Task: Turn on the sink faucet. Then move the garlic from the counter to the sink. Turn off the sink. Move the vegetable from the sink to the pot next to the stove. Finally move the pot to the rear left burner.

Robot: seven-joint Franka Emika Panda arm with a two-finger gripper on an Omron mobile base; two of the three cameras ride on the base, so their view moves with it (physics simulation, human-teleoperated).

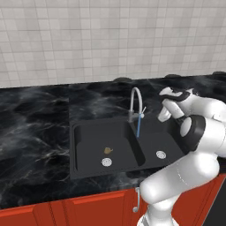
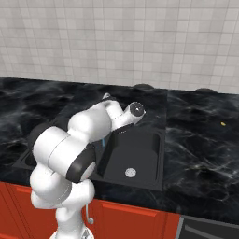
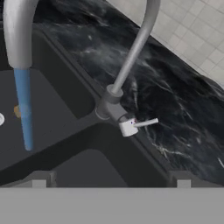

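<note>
In the left base view the sink (image 1: 88, 150) sits in the centre of the frame, sunk into the black worktop (image 1: 35, 128), with the tap (image 1: 134, 103) rising at the back edge between the two bowls. A thin blue stream of water (image 1: 138, 126) runs down from the spout. The garlic (image 1: 107, 150) lies on the floor of the left bowl, just above that bowl's round drain (image 1: 107, 162) and a little left of the water; a second drain (image 1: 161, 154) shows in the right bowl. The white arm (image 1: 194, 145) fills the lower right of this frame and bends up toward the tap, its hand at the right of the spout. In the hand view the tap's neck (image 3: 131, 52) climbs from the centre to the top of the frame, and its short side lever (image 3: 133, 125) sticks out to the right just below centre. The two dark tips of the jaws (image 3: 111, 178) stand far apart at the bottom of that frame, spread wide and holding nothing; the lever lies above them, roughly midway between the tips and clear of both. The garlic shows as a small tan spot (image 3: 17, 111) at the left edge, partly behind the falling water, well off to the left of the jaws. In the right base view the arm (image 2: 70, 154) covers the left part of the sink, and red cabinet fronts (image 2: 130, 219) run beneath the worktop.
</note>
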